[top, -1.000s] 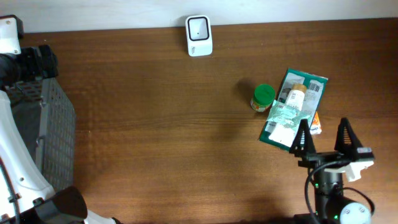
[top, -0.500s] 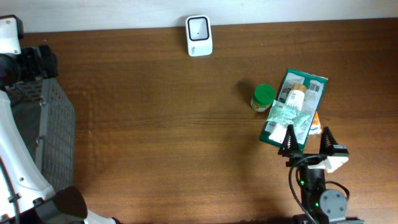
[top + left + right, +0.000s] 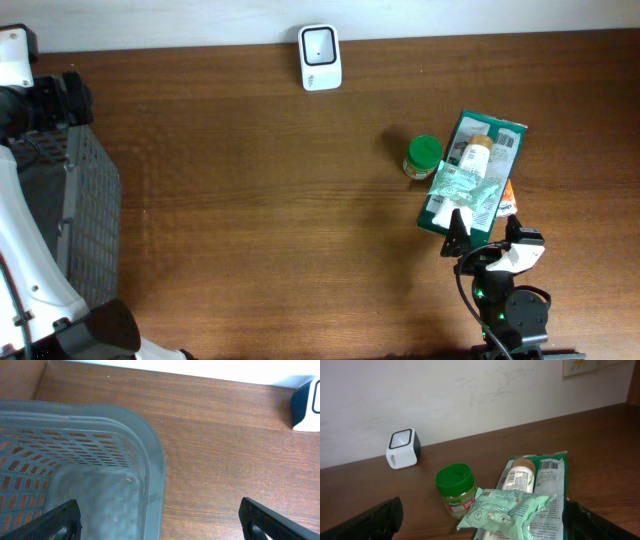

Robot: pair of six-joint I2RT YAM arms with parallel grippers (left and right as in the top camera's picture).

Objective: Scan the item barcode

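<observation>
right hand (image 3: 485,230): my fingers are spread wide and hold nothing; it hangs at the near end of the pack, facing the goods and the wall.
left hand (image 3: 160,522): my fingers are spread wide here too, empty, above the rim of the basket.
scanner (image 3: 320,57): one, a white box with a dark window, at the far edge of the surface by the wall, well apart from the goods.
goods: five in one cluster on my right side of the surface.
jar (image 3: 423,157): one, green lid, upright, just beside the pack on its left.
pack (image 3: 503,142): one, flat and dark green, lying on the surface under the tube and the pouch.
barcode (image 3: 549,465): one that I can see, face up on the pack's far end.
tube (image 3: 472,153): one, pale with a tan cap, lying along the pack.
pouch (image 3: 462,187): one, pale green and crinkled, on top of the pack across its middle.
orange thing (image 3: 508,203): one, peeking out at the pack's right edge; I cannot tell what it is.
basket (image 3: 95,200): one, grey with perforated walls, at the left edge of the surface.
surface (image 3: 260,200): one, brown wood.
</observation>
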